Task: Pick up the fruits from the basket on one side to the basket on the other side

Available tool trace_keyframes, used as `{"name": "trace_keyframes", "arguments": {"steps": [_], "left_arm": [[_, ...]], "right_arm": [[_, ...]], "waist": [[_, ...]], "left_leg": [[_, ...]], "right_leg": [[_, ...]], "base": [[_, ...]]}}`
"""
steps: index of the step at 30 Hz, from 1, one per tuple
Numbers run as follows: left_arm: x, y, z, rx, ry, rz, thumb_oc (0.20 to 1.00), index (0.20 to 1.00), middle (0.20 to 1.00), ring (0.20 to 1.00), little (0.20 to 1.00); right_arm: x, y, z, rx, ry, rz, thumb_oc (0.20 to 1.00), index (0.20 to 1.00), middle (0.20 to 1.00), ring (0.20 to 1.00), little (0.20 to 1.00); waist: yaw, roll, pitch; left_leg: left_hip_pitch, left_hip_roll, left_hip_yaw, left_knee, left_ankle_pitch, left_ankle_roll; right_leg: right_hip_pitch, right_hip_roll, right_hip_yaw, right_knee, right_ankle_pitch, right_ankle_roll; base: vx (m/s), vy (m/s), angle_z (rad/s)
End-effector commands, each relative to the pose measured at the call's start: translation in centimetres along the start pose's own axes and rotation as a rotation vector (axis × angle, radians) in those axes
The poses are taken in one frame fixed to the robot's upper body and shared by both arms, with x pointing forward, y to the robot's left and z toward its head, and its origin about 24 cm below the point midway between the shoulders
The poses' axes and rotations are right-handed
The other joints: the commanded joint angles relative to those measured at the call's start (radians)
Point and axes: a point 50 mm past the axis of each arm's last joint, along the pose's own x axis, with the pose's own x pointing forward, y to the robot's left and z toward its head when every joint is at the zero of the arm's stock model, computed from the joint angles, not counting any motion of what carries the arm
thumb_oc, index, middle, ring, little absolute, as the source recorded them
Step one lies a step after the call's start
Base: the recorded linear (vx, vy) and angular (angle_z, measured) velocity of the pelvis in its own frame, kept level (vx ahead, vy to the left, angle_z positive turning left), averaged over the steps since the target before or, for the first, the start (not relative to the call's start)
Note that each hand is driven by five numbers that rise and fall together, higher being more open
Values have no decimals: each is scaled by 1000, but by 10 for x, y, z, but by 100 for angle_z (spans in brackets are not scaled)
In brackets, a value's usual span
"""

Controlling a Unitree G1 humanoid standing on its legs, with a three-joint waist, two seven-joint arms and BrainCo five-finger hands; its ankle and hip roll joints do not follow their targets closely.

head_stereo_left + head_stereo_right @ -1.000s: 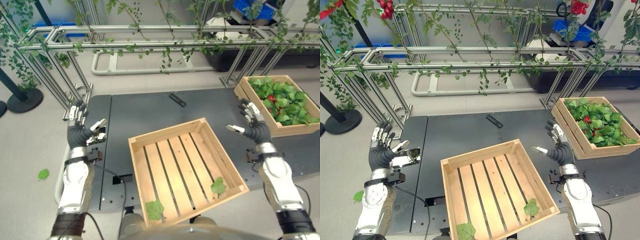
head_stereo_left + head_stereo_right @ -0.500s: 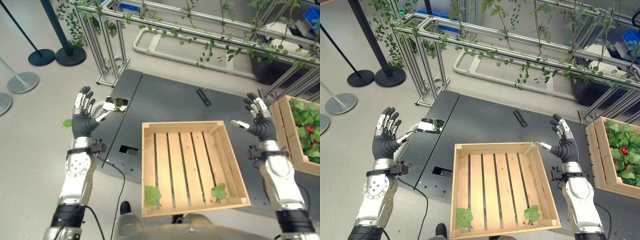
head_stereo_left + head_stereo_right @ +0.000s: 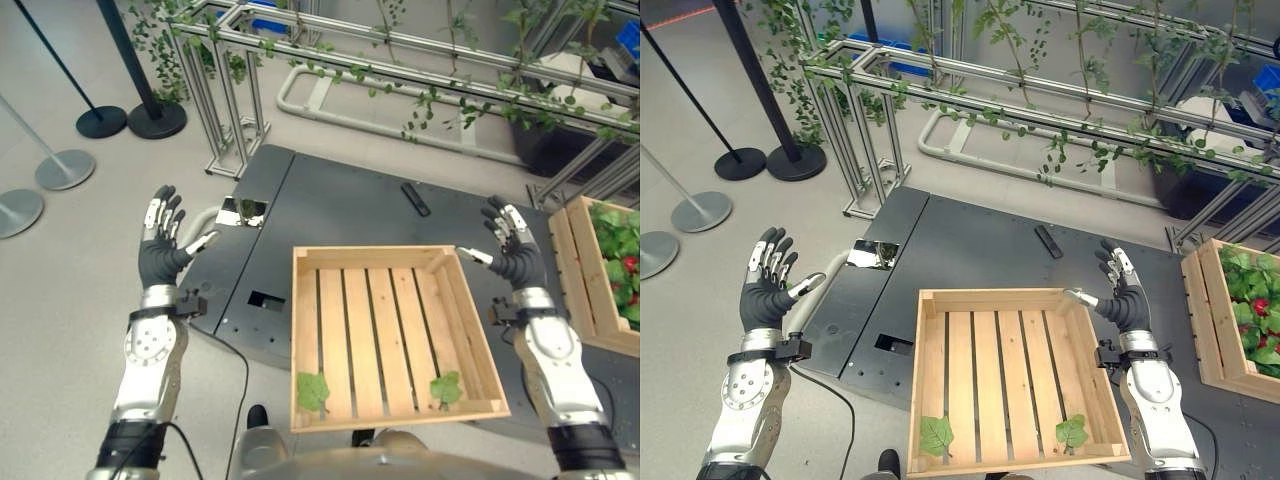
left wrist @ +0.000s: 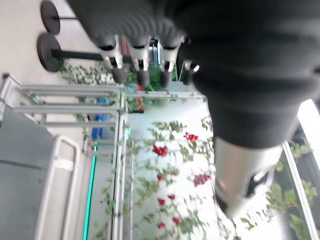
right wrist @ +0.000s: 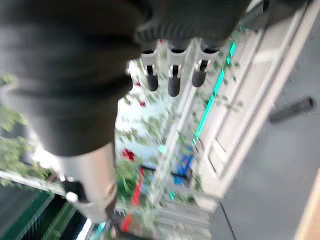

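A slatted wooden crate (image 3: 300, 330) lies on the dark table (image 3: 340, 210) right in front of me, holding two green leaves and no fruit. At the far right a second wooden crate (image 3: 572, 270) is packed with green leaves, with red fruit (image 3: 628, 264) showing among them. My left hand (image 3: 157, 257) is raised open, fingers spread, over the floor left of the table. My right hand (image 3: 514, 262) is raised open too, by the near crate's far right corner. Neither hand holds anything.
A black remote-like bar (image 3: 415, 198) lies on the table behind the near crate. A shiny metal plate (image 3: 241, 210) sits at the table's left edge. An aluminium frame with hanging vines (image 3: 400, 75) stands behind. Stanchion bases (image 3: 100, 120) stand on the floor to the left.
The camera has swung left, so the whole scene has shifted and the leaf-filled crate now sits at the right edge. Both hands stay raised and open.
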Motion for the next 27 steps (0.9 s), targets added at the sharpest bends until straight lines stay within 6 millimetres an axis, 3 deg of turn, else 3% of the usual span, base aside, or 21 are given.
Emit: {"name": "trace_keyframes", "arguments": {"steps": [1,3,4,5,6,8,9,10,11,13,15,17,20,21,23,27], "left_arm": [[10,7,21,9,-113,0,1000,1000,1000,1000,1000],[11,4,21,-20,-120,-2,1000,1000,1000,1000,1000],[12,2,22,-26,-127,-5,1000,1000,1000,1000,1000],[12,1,22,-25,-129,-4,1000,1000,1000,1000,1000],[12,1,22,-25,-129,-4,1000,1000,1000,1000,1000],[14,-5,24,-44,-140,-13,1000,1000,1000,1000,1000],[14,-5,24,-44,-140,-13,1000,1000,1000,1000,1000],[15,-7,23,-45,-136,-24,1000,1000,1000,1000,1000],[15,-6,22,-25,-134,-29,1000,1000,1000,1000,1000],[15,-5,22,-10,-133,-28,1000,1000,1000,1000,1000],[13,-1,21,5,-123,-26,1000,1000,1000,1000,1000],[8,2,17,33,-93,-29,1000,1000,1000,1000,1000],[6,2,15,35,-76,-30,1000,1000,1000,1000,1000],[3,1,11,30,-52,-40,1000,1000,1000,1000,1000],[-1,3,8,37,-33,-36,1000,1000,1000,1000,1000],[-3,6,6,35,-21,-27,1000,1000,1000,1000,1000]], "right_arm": [[14,-7,29,-35,-153,-4,1000,1000,1000,1000,1000],[15,-7,30,-36,-158,3,1000,1000,1000,1000,1000],[14,-4,27,-37,-147,3,1000,1000,1000,1000,1000],[13,-4,27,-34,-145,-7,1000,1000,1000,1000,1000],[13,-4,27,-34,-144,-7,1000,1000,1000,1000,1000],[8,-9,22,-37,-120,-38,1000,1000,1000,1000,1000],[8,-9,22,-37,-120,-38,1000,1000,1000,1000,1000],[9,-7,20,-54,-108,-39,1000,1000,1000,1000,1000],[11,-3,17,-57,-96,-51,1000,1000,1000,1000,1000],[13,1,15,-42,-92,-52,1000,1000,1000,1000,1000],[13,8,14,-30,-89,-36,1000,1000,1000,1000,1000],[10,10,5,-43,-45,-14,1000,1000,1000,1000,1000],[10,8,3,-55,-38,-15,1000,1000,1000,1000,1000],[11,8,2,-59,-30,-21,1000,1000,1000,1000,1000],[14,9,1,-56,-25,-25,1000,1000,1000,1000,1000],[13,7,-1,-51,-17,-34,1000,1000,1000,1000,1000]], "waist": [[18,-24,-17],[-7,-26,-23],[-17,-23,-18],[-28,-19,-13],[-27,-20,-12],[-57,-32,-12],[-57,-34,-13],[-74,-40,-8],[-62,-34,3],[-57,-28,7],[-48,-7,8],[-50,-4,-11],[-44,-4,-20],[-34,-16,-41],[-20,-20,-71],[-17,-26,-86]], "left_leg": [[-7,43,-55,97,-9,-56],[56,24,-22,199,-90,-38],[129,-32,-70,240,-181,-18],[137,-43,-61,205,-222,-2],[140,-44,-59,203,-221,0],[128,-76,-16,198,-274,33],[126,-78,-17,197,-272,34],[107,-115,7,221,-307,59],[114,-126,81,207,-312,76],[123,-125,109,194,-305,79],[125,-114,148,168,-269,93],[131,-125,186,107,-222,120],[132,-127,198,92,-209,130],[123,-138,208,80,-195,137],[122,-133,233,52,-181,126],[121,-113,263,43,-163,110]], "right_leg": [[-33,-79,-23,12,-38,47],[-56,-109,-25,19,-7,45],[-91,-131,16,37,26,54],[-94,-145,29,43,44,69],[-93,-146,31,43,45,71],[-97,-207,53,34,99,107],[-99,-209,53,34,100,108],[-117,-256,84,14,145,137],[-129,-279,58,-27,179,149],[-132,-292,40,-44,199,156],[-141,-290,5,14,157,150],[-116,-227,36,158,87,136],[-107,-201,59,224,44,127],[-70,-142,102,227,8,114],[-19,-129,115,58,20,118],[-6,-121,137,-4,47,124]], "base": [[-273,68,49],[-196,229,20],[-205,406,36],[-146,329,30],[-113,255,18],[-134,291,9],[-175,427,5],[-277,555,-18],[-287,554,-48],[-209,319,-125],[-276,349,-99],[-282,275,-81],[-139,84,-61],[-131,-8,-52],[-160,-91,-45],[-40,-131,-57]]}}
